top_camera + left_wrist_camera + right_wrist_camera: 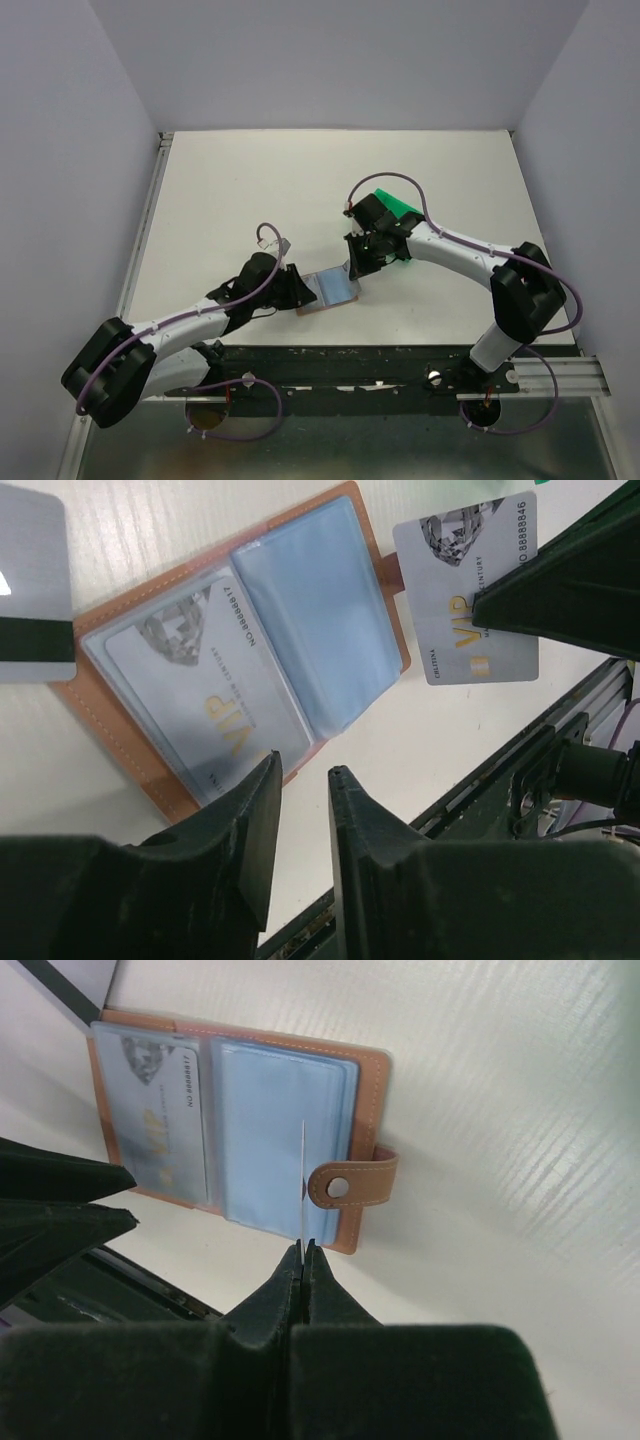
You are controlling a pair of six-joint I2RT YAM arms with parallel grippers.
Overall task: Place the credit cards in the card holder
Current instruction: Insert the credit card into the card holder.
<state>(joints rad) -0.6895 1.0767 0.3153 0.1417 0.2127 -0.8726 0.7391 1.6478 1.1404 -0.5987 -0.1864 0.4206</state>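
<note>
The tan card holder [105,735] lies open on the table, between the two grippers in the top view [332,290]. Its left sleeve holds one pale VIP credit card [200,695]; the right sleeve [320,630] is empty. My right gripper [302,1252] is shut on a second credit card [465,590], which stands on edge [302,1185] over the right sleeve, beside the snap tab [350,1182]. A third card [35,580], with a dark stripe, is up off the table, by my left gripper's wrist. My left gripper [303,780] hovers at the holder's near edge, slightly open, with nothing between its fingers.
A green piece sits at the right arm's wrist. The table's front edge with its dark metal rail [380,358] runs just below the holder. White walls enclose the table on three sides.
</note>
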